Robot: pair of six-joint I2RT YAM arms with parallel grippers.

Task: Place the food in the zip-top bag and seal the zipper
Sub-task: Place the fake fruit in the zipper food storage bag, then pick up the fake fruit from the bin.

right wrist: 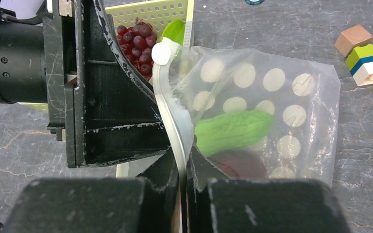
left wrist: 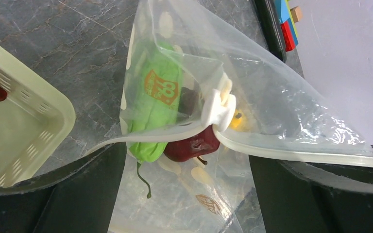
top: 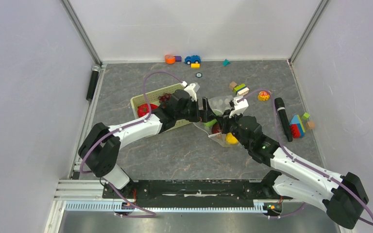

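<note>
zip-top bag [right wrist: 291, 97]: thin clear plastic film, glossy, wrinkled
zipper [left wrist: 301, 152]: thicker whitish plastic, smooth
cucumber [right wrist: 233, 130]: green plastic, matt
grape bunch [right wrist: 137, 41]: dark red plastic, glossy
basket [left wrist: 39, 85]: pale green plastic, perforated
tabletop [top: 184, 145]: grey marbled, matt

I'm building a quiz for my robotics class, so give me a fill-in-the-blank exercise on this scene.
The green cucumber lies inside the dotted ___. The grape bunch sits in the ___. The fingers of the right gripper clamp the ___ strip.
Missing: bag; basket; zipper.
</note>
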